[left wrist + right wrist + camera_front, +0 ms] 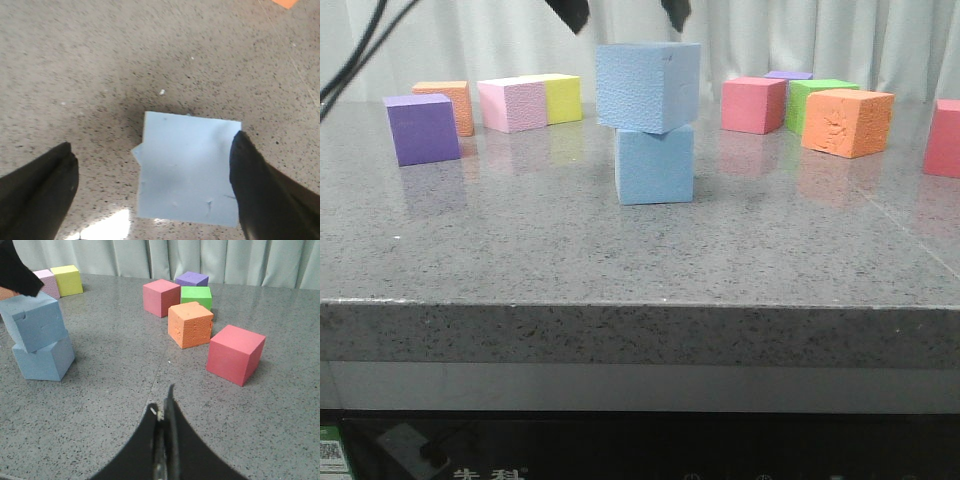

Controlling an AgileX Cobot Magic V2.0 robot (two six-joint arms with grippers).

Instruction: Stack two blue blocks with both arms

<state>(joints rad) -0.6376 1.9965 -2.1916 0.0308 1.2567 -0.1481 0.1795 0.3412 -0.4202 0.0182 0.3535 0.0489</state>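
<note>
Two sky-blue foam cubes stacked near the middle of the grey speckled table [520, 250]: pebbled upper blue block [648, 86] resting on smoother lower blue block [655, 164], twisted a little and overhanging toward the left side. Directly above, left gripper [625, 12] with fingers spread wide, one dark fingertip on either side, clear of the upper block in the front view; in the left wrist view one finger [265, 190] overlapping the block's edge, actual contact impossible to tell, the other well off to the side. Right gripper [163, 410] low over bare tabletop, well apart from the stack, fingers pressed together with nothing between them. Off to the left of the stack, a purple cube [422, 128], with an orange cube [448, 102] behind it, then a pink cube [512, 104] touching a yellow cube [563, 98]. Off to the right, a red cube [754, 104], a green cube [817, 100] with a small violet cube [788, 75] behind, a rough orange block [846, 122] in front of the green one, and another red cube [944, 138] at the frame's edge. Nothing touching the stack; open tabletop all around it. Pale curtain [820, 35] behind the table.
</note>
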